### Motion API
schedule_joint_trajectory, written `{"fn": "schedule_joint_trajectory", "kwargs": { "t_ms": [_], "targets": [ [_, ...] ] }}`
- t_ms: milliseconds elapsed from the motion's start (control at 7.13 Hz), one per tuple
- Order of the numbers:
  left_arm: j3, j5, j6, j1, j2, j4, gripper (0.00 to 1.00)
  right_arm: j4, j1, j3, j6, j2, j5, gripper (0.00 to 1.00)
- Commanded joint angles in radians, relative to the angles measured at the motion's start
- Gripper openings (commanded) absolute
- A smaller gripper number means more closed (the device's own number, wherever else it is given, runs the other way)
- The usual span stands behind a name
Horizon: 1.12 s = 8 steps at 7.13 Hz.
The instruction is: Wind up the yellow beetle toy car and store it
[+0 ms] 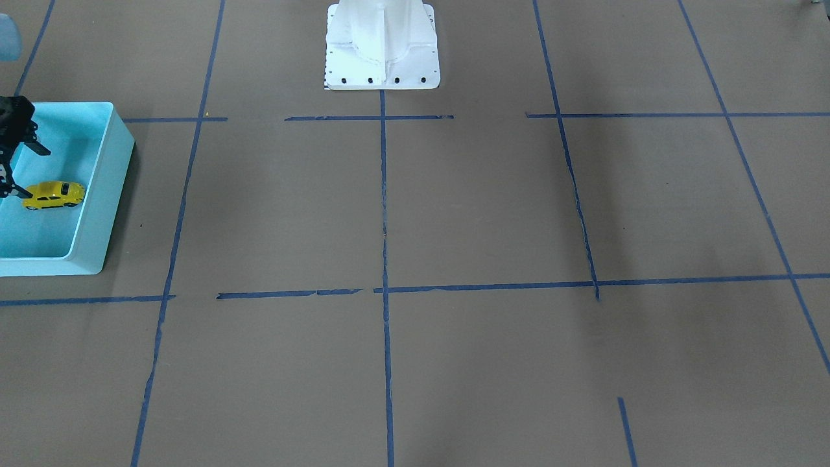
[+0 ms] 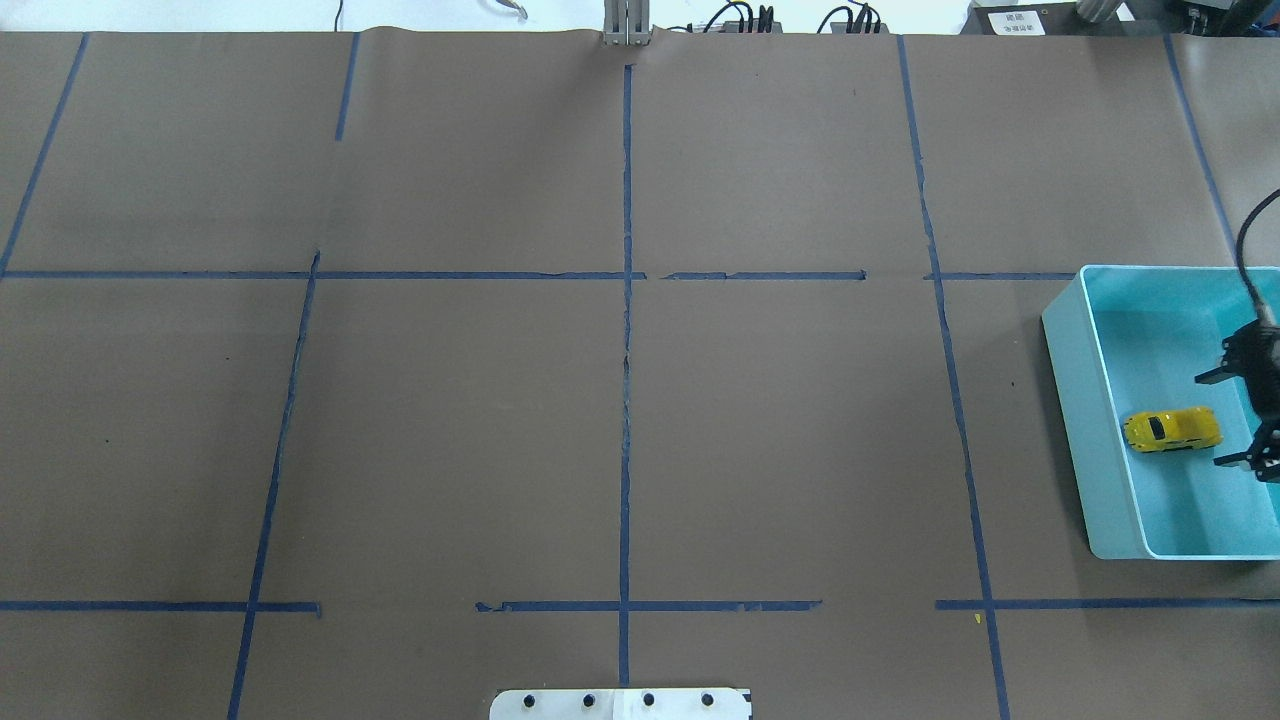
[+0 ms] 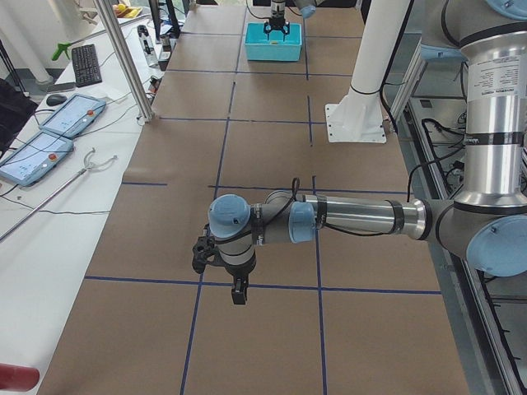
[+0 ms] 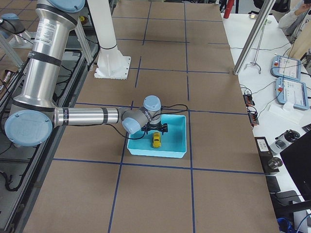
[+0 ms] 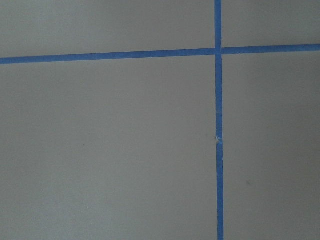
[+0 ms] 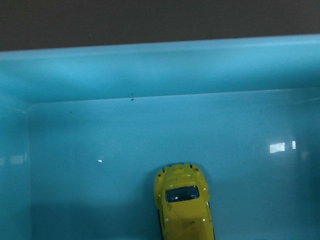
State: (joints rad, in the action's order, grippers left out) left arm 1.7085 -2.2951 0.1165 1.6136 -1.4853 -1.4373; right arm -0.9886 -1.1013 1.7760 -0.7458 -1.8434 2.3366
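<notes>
Leftward first: low over the brown desk with its blue tape lines, the left end effector, seen only from the side camera; its fingers are spread wide. Further right, near the desk's right edge, a light blue bin. Inside it, resting on the floor not far from the left wall, the toy car: tiny, glossy bright yellow, with a rounded beetle body, dark windows and small black wheels, upright. Rightmost, above the bin's inside, the right end effector, fingers spread wide and gripping nothing, the car's end just beside the fingertips.
</notes>
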Motion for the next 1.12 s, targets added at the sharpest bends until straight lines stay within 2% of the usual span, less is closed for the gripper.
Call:
{"fn": "schedule_joint_trajectory", "kwargs": {
  "t_ms": [0, 280, 561, 701, 841, 981],
  "targets": [
    [0.002, -0.001, 0.000, 0.000, -0.003, 0.000, 1.00, -0.212, -0.261, 0.006, -0.010, 0.000, 0.173, 0.99],
    [0.000, -0.001, 0.000, 0.000, -0.004, 0.000, 1.00, -0.267, -0.403, -0.003, -0.014, -0.010, 0.147, 0.99],
    [0.002, -0.001, 0.000, 0.000, -0.004, -0.002, 1.00, -0.614, -0.558, 0.005, 0.002, 0.027, 0.135, 0.99],
    [0.002, -0.001, 0.000, 0.000, -0.004, -0.002, 1.00, -0.722, -0.574, 0.005, 0.023, 0.036, 0.110, 0.99],
    [0.002, -0.001, 0.000, 0.000, -0.006, -0.002, 1.00, -0.743, -0.587, 0.008, 0.192, 0.045, 0.065, 0.99],
    [0.002, -0.001, 0.000, 0.000, -0.006, -0.002, 1.00, -0.737, -0.588, 0.011, 0.456, 0.050, 0.060, 0.99]
  ]
}}
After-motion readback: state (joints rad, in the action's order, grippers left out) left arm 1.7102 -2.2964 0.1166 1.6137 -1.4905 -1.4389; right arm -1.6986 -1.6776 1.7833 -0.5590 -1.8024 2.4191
